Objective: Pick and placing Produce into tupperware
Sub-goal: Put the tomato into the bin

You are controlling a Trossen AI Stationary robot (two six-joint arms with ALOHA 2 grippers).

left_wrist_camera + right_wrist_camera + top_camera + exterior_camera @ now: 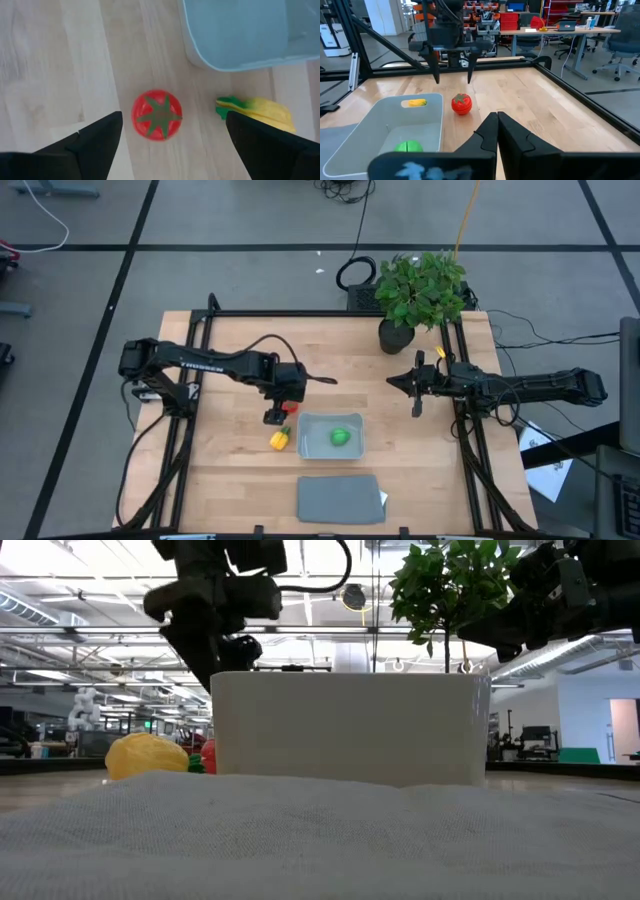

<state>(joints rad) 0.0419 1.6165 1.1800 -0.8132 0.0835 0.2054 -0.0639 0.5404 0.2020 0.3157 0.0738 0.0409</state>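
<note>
The red round piece (pixel 156 114) with a green star top rests on the wood just left of the light blue-grey tupperware (pixel 318 442). My left gripper (pixel 172 125) hangs open above it, one finger on each side, touching nothing; the right wrist view shows its fingers (pixel 437 77) clear above the red piece (pixel 461 104). The yellow piece with the green tip (pixel 280 440) lies beside the tub's left wall. The green round piece (pixel 340 437) sits inside the tub. My right gripper (pixel 415 385) waits shut, right of the tub and above the table.
The flat darker grey cloth (pixel 340 498) lies near the table's front edge, in front of the tub. A leafy potted plant (pixel 420 290) stands at the far right corner. Black frame rails (pixel 190 380) run along the table's left and right sides.
</note>
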